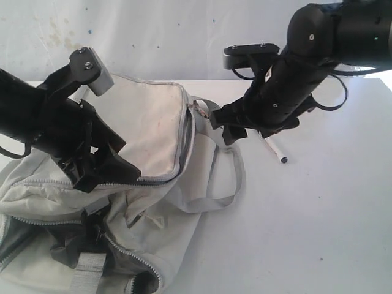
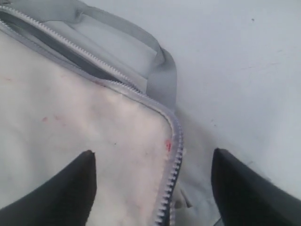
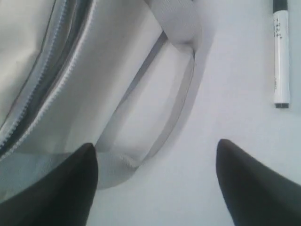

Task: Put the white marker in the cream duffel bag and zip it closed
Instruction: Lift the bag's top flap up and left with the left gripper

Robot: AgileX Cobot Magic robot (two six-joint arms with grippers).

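The cream duffel bag (image 1: 150, 119) lies on the left of the white table, its top zipper (image 1: 188, 131) undone along the flap's edge. My left gripper (image 1: 130, 160) hangs open over the flap; in the left wrist view the zipper teeth (image 2: 175, 155) run between its fingers (image 2: 77, 188), which hold nothing. The white marker (image 1: 274, 149) with a black cap lies on the table to the right of the bag, apart from it. My right gripper (image 1: 225, 130) is open above the bag's grey strap (image 3: 183, 33), with the white marker (image 3: 281, 56) off to one side.
A grey webbing handle loop (image 1: 225, 184) spreads from the bag onto the table (image 1: 318, 214). A second open zipper and dark lining (image 1: 67, 245) show at the bag's near end. A white wall (image 1: 184, 37) stands behind.
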